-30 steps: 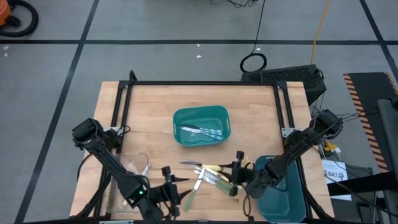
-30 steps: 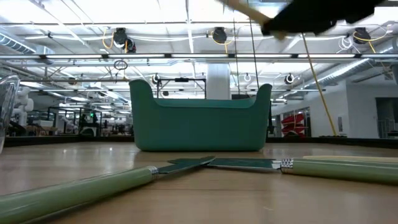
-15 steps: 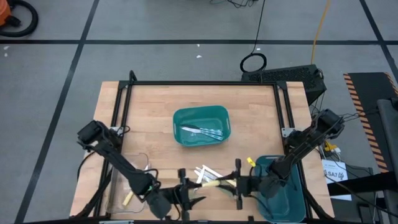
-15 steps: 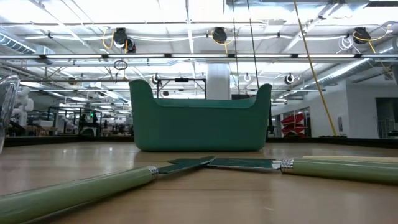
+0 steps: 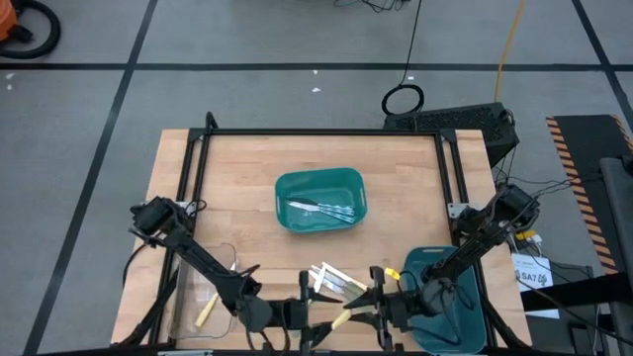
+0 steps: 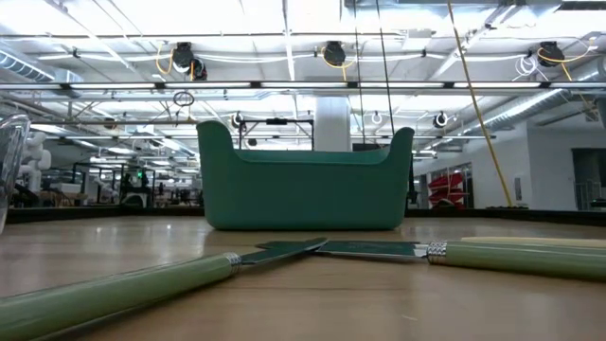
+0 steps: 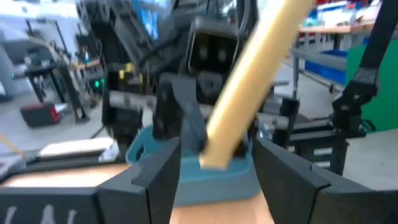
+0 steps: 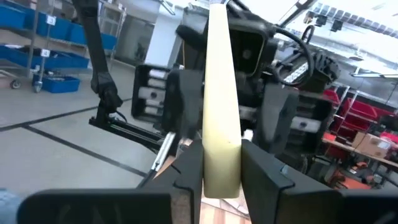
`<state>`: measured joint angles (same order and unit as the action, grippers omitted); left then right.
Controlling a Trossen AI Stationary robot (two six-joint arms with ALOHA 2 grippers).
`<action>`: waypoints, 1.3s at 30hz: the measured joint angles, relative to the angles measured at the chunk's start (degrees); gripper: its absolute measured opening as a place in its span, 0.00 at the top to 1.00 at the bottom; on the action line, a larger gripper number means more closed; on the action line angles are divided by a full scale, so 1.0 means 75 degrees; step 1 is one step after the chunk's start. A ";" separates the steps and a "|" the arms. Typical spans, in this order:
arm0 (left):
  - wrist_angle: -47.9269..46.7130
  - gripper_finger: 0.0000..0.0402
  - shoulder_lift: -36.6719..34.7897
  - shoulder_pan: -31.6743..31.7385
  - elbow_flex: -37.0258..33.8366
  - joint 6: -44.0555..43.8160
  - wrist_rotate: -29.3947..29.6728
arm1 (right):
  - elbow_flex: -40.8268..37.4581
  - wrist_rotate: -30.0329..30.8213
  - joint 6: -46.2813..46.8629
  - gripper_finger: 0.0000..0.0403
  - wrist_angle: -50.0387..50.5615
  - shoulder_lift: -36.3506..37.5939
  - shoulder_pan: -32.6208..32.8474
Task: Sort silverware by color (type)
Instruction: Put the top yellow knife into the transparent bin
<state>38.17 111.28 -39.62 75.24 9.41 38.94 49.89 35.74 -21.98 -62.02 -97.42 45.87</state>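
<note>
A pale yellow-handled piece of silverware [image 5: 348, 314] hangs over the table's near edge between my two grippers, which face each other about level. My right gripper [image 5: 372, 303] is shut on it. My left gripper [image 5: 318, 318] is open, its fingers [image 7: 160, 174] standing on either side of the handle's other end [image 7: 219, 155]; whether they touch it I cannot tell. Pieces with patterned blue-and-white handles [image 5: 324, 210] lie in the teal bowl [image 5: 297, 188]. More silverware [image 5: 326, 277] lies on the wood, and two green-handled pieces [image 6: 123, 289] [image 6: 511, 258] lie flat with their blades crossing. My right gripper pinches the yellow handle [image 8: 219, 143] between its two fingers [image 8: 189, 171], near one end. The fingers come about level from the table's right and lie along the handle. The piece is lifted clear of the table and points away toward my left gripper.
A clear container [image 5: 203, 272] holding a yellow piece [image 5: 205, 314] stands at the near left. A teal bin [image 5: 457, 314] stands at the near right, under my right arm. The black frame rails [image 5: 316, 133] border the table's far side.
Both grippers have moved toward the table's near edge, the left one also toward the right one, both tipping up from slanting down to about level. My right gripper has carried the yellow-handled piece up off the table, and its free end now stands between my left gripper's open fingers.
</note>
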 joint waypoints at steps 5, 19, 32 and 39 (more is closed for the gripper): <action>0.0469 0.49 0.0000 -0.0013 0.0002 0.0340 -0.0254 | 0.0000 0.0007 -0.0029 0.82 -0.0643 -0.0402 -0.0051; 0.0488 0.60 0.0000 0.0182 0.0002 0.0365 -0.0814 | 0.0000 0.0086 -0.0246 0.82 -0.1540 -0.0876 -0.0242; 0.0283 0.73 -0.0020 0.0194 0.0012 0.0068 -0.0793 | -0.0003 0.0254 -0.0571 0.82 -0.1963 -0.0882 -0.0169; 0.0225 0.73 -0.0023 0.0182 0.0015 0.0088 -0.0793 | -0.0003 0.0254 -0.0688 0.82 -0.2037 -0.0882 -0.0169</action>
<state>39.86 111.11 -38.26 75.35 10.06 32.99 49.87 37.65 -27.13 -77.30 -104.03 44.60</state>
